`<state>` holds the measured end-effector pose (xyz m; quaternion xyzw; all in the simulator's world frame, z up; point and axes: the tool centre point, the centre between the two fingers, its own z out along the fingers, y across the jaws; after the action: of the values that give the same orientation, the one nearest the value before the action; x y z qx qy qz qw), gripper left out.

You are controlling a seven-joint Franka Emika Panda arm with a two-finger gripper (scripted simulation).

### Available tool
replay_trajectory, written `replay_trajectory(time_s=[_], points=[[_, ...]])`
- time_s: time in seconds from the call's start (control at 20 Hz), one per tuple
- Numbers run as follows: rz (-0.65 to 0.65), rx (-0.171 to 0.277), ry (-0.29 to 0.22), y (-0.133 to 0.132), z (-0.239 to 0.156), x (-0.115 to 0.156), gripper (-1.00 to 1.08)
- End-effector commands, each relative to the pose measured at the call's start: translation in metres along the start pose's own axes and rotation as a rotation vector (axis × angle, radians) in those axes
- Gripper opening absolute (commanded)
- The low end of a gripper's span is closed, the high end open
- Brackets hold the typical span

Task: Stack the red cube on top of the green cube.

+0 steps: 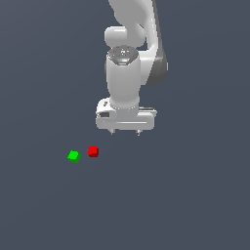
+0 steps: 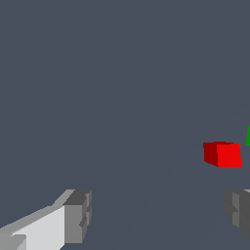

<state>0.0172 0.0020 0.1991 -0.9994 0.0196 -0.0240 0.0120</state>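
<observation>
In the wrist view, the green cube (image 2: 248, 135) is cut off by the frame edge; only a thin sliver shows. The right fingertip is also partly cropped in that view. In the exterior view, the upper arm runs out of frame and the fingertips appear only as two short nubs below the pincer (image 1: 125, 132) body.

The surface is a flat, uniform dark grey-blue worktop (image 1: 195, 205) with no visible texture. The red cube (image 1: 93, 152) is a plain, sharp-edged block with flat shading; the green cube (image 1: 73, 156) matches it in size and shape. The pincer housing is smooth white, with grey finger pads.

The pincer is open, jaws spread wide, holding nothing. It hangs above the worktop, to the exterior view's right of both cubes. The red cube rests on the worktop just beside the green cube, on the exterior view's right of it, not touching.
</observation>
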Motion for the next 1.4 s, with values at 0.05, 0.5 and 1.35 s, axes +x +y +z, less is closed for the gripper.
replay_trajectory(time_s=[0.05,0.5,1.35], points=[[0.0,0.0,0.0,0.0,0.0,0.0,1.0],[-0.01,-0.005,-0.011,0.036,0.028,-0.003,1.0],[-0.042,-0.023,-0.047,0.159,0.121,-0.008,1.0]])
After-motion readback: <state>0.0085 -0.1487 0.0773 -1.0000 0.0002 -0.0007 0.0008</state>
